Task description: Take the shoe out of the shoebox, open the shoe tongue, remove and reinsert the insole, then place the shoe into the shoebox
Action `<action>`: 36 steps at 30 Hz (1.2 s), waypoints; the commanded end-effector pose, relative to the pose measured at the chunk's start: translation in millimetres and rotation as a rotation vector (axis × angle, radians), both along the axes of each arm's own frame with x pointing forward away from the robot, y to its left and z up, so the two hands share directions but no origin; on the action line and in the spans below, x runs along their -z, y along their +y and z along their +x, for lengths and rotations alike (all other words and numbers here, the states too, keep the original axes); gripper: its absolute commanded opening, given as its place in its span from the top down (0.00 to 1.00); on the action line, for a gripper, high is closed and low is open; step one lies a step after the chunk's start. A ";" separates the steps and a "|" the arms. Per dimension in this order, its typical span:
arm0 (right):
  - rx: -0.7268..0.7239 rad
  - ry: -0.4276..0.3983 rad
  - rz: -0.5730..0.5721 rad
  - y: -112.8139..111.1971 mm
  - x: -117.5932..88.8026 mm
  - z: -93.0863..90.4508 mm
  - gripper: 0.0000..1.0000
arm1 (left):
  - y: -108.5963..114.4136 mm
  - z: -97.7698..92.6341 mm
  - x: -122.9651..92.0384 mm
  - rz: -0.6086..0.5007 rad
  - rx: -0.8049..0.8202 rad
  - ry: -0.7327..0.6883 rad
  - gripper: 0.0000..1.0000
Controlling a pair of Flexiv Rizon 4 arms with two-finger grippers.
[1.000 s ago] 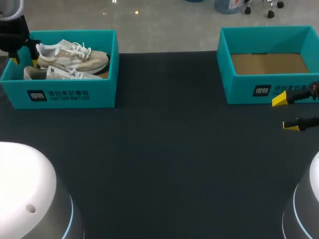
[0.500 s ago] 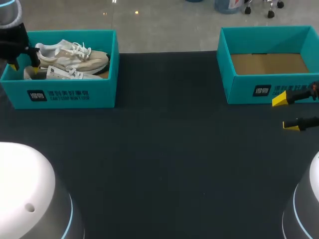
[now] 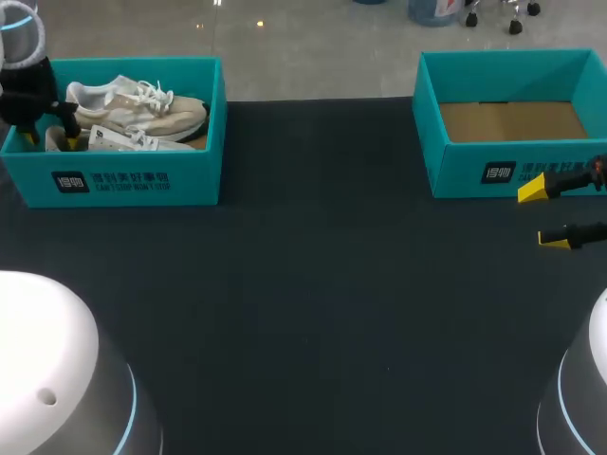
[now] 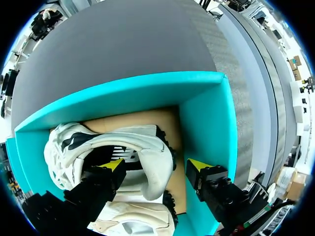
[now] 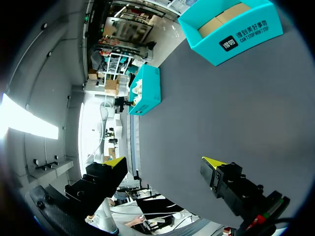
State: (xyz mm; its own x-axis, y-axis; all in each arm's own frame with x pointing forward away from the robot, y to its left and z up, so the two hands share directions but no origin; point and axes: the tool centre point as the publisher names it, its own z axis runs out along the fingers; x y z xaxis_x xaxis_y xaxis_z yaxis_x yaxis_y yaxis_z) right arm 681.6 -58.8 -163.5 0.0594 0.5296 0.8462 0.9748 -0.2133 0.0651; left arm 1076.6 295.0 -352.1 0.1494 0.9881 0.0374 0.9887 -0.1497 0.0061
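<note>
Teal shoebox half-hides shoe — left gripper wide, right gripper wide too.

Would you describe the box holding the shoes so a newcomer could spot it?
On the table, two teal boxes sit at the far corners. It is the left box, under the left pincer; it holds two pale shoes, while the right box is empty.

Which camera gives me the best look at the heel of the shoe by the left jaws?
Left wrist view: the shoe heel sits close up between the left gripper's open jaws. Head view: small, partly behind the gripper. Right wrist view: only the shoebox, far off.
</note>
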 end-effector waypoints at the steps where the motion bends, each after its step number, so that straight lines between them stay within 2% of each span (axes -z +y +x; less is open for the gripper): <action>1: 0.001 0.002 -0.002 0.6 0.1 -0.2 0.00 | 1.2 3.8 8.2 -0.009 0.011 -0.002 0.25; 2: 0.001 0.002 -0.002 0.6 0.1 -0.2 0.00 | 0.8 4.0 9.2 -0.009 0.014 -0.001 0.27; 9: 0.001 0.002 -0.002 0.6 0.1 -0.2 0.00 | 0.7 5.6 18.8 -0.012 0.015 0.003 0.22; 18: 0.001 0.002 -0.002 0.6 0.1 -0.2 0.00 | 2.8 6.4 29.3 0.004 0.002 0.011 0.23; 23: 0.001 0.002 -0.002 0.6 0.1 -0.2 0.00 | 4.5 7.8 35.9 0.016 -0.007 0.027 0.28; 24: 0.001 0.002 -0.002 0.6 0.1 -0.2 0.00 | 4.7 7.8 36.7 0.017 -0.007 0.029 0.31; 25: 0.001 0.002 -0.002 0.6 0.1 -0.2 0.00 | 4.9 7.6 37.4 0.018 -0.007 0.031 0.42; 28: 0.001 0.002 -0.002 0.6 0.1 -0.2 0.00 | 5.5 7.1 38.0 0.020 -0.008 0.033 0.61; 33: 0.001 0.002 -0.002 0.6 0.1 -0.2 0.00 | 7.1 6.1 37.5 0.029 -0.008 0.032 0.76; 34: 0.001 0.002 -0.002 0.6 0.1 -0.2 0.00 | 7.5 5.9 37.1 0.030 -0.008 0.032 0.89; 36: 0.001 0.002 -0.002 0.6 0.1 -0.2 0.00 | 7.9 5.7 36.4 0.035 -0.006 0.029 0.96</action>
State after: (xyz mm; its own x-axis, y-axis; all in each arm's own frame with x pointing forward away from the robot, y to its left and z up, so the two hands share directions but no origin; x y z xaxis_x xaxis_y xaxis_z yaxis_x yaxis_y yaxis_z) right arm 681.6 -58.8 -163.5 0.0594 0.5296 0.8461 0.9748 -0.2134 0.0651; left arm 1081.9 305.1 -390.0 0.1438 0.9877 0.0622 0.9894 -0.1423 -0.0278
